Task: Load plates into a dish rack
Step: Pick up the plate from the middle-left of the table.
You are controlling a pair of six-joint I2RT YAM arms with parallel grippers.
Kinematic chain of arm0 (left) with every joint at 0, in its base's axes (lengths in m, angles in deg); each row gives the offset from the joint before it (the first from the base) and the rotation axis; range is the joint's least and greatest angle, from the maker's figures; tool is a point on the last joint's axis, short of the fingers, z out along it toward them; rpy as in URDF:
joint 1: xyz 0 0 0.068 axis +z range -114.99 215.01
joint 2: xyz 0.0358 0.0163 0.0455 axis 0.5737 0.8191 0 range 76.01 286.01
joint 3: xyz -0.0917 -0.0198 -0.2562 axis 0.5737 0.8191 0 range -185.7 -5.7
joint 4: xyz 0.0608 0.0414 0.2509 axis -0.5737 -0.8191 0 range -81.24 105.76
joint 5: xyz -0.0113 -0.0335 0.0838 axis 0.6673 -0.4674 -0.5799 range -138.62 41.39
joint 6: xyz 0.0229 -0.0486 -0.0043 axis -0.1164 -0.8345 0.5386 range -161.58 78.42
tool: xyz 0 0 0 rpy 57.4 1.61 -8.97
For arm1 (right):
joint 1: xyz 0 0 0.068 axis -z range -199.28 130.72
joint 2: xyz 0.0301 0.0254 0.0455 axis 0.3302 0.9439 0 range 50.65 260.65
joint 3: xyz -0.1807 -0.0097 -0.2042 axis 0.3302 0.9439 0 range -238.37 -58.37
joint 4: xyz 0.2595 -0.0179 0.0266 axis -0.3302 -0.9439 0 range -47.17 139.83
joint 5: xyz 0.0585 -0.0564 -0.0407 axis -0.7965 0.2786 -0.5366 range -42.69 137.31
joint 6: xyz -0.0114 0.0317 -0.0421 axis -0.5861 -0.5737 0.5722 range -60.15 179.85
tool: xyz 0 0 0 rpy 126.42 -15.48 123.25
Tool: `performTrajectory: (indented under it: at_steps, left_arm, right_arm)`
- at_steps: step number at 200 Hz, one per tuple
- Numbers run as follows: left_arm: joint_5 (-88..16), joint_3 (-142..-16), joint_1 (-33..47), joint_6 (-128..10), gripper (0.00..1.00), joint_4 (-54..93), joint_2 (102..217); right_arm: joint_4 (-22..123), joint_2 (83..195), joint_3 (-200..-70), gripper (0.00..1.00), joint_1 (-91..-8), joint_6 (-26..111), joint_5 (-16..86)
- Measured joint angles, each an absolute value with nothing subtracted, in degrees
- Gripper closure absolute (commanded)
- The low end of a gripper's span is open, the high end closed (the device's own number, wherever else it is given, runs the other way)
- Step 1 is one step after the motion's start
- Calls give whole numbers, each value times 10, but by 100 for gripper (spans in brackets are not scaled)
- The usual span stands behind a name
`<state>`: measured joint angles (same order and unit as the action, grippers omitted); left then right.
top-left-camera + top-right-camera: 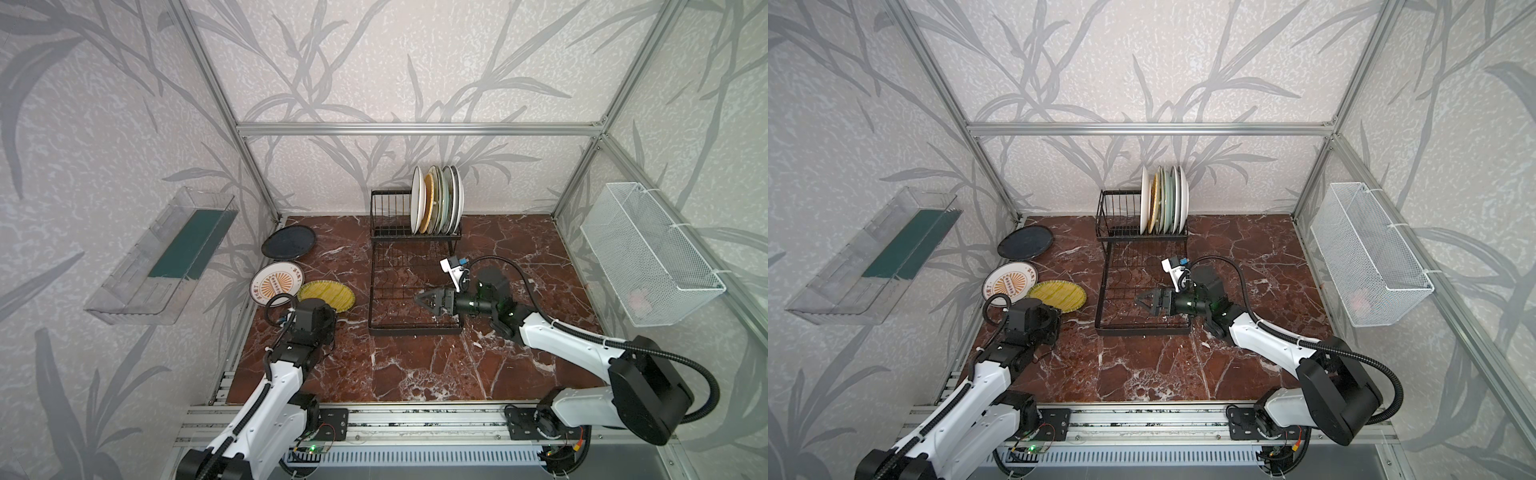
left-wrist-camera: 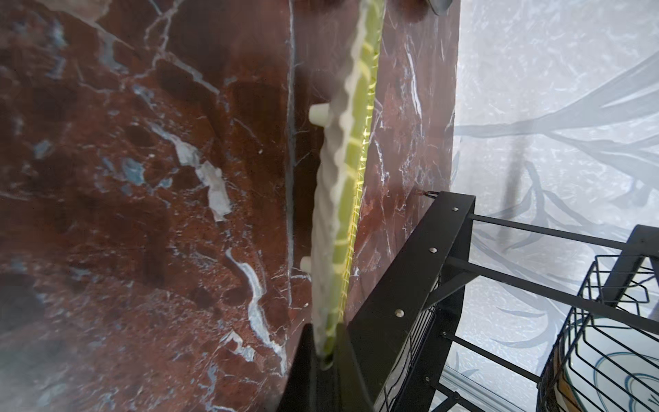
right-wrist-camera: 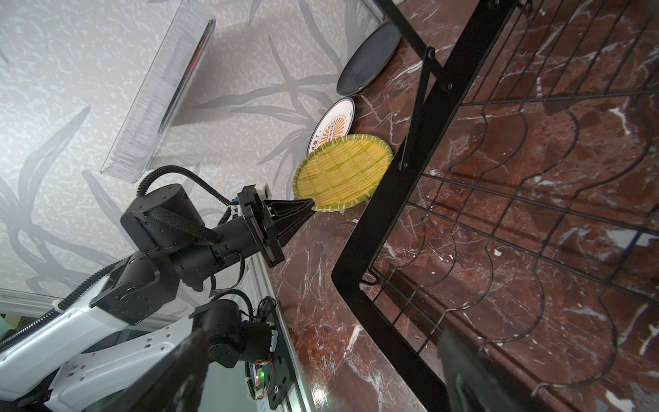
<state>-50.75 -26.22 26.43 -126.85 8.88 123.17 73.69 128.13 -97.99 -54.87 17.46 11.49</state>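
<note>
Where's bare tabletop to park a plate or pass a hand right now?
Free: table strip in front of the dish rack; patch between rack and mesh basket; rack's left upright slots. Crowded: left edge, where black plate, sunburst plate and yellow plate cluster, the last pinched by the left hand. The right hand, open, hangs over the rack's tray.

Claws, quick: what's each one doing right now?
Left claw: shut on the yellow woven plate, at its rim.
Right claw: open, empty, over the dish rack.
</note>
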Motion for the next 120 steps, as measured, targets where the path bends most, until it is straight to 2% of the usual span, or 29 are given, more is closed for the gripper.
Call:
performTrajectory:
  at_steps: [68, 120]
  left_arm:
    - [-510, -302, 299, -1228, 100, 97, 1205]
    - [-425, -344, 346, -1180, 100, 76, 1150]
  right_arm:
    - [712, 1280, -984, 1, -549, 185, 119]
    - [673, 1261, -1015, 1, -541, 204, 123]
